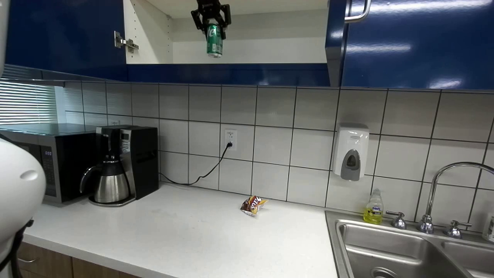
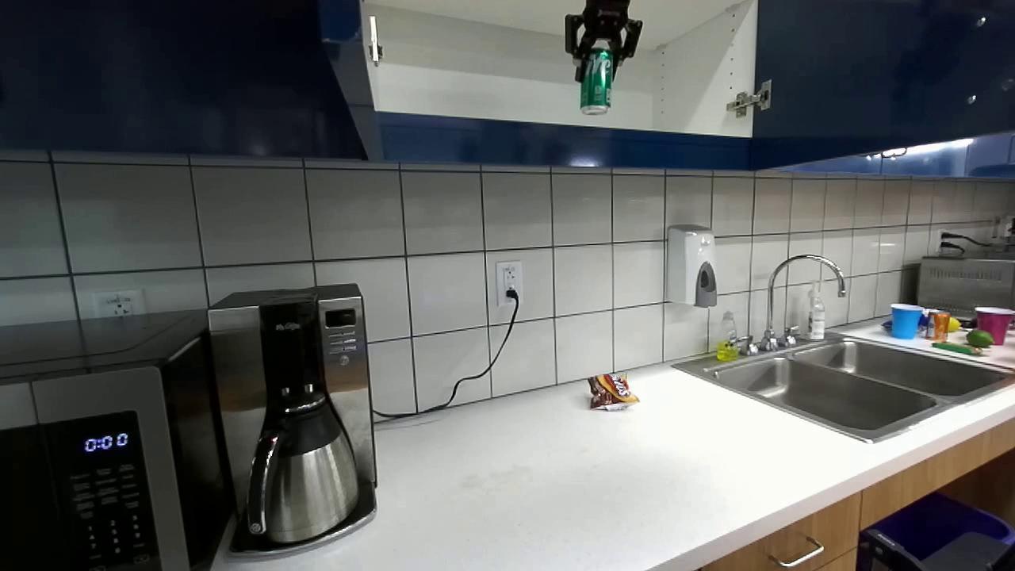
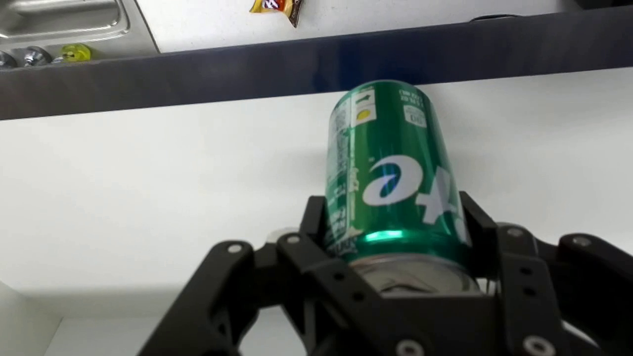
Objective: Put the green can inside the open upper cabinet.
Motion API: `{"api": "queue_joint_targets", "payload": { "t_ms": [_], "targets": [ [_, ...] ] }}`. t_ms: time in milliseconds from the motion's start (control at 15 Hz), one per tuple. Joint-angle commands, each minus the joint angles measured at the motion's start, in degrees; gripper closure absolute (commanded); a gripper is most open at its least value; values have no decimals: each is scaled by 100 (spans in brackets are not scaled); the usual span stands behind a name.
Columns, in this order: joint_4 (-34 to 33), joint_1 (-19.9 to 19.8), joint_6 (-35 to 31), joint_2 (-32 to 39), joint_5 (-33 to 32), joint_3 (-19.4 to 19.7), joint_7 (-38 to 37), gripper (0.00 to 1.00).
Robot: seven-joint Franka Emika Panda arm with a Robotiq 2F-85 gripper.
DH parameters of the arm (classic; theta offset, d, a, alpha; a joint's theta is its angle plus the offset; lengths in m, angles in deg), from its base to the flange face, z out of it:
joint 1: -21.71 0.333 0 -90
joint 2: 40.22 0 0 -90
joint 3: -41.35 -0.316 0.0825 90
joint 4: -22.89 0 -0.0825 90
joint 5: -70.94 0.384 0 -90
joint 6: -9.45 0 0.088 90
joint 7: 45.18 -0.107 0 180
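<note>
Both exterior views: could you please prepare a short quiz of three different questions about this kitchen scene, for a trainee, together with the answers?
1. Multiple choice. What does the black gripper hold?
A) a blue plastic cup
B) the green metal can
C) a silver steel carafe

2. True or false. The small brown-and-yellow snack bag lies on the white countertop.

3. Fill in the gap. In an exterior view, the lit display of the black-and-silver microwave reads ____.

Key: 1. B; 2. True; 3. 0:00.
</note>
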Motion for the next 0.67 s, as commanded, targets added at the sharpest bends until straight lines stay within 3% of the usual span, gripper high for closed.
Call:
{"api": "queue_joint_targets", "payload": {
  "t_ms": [0,600],
  "targets": [
    [-597,43,212,465,-88,15,-235,61],
    [-1159,52,352,954,-119,40,-321,61]
  ]
}}
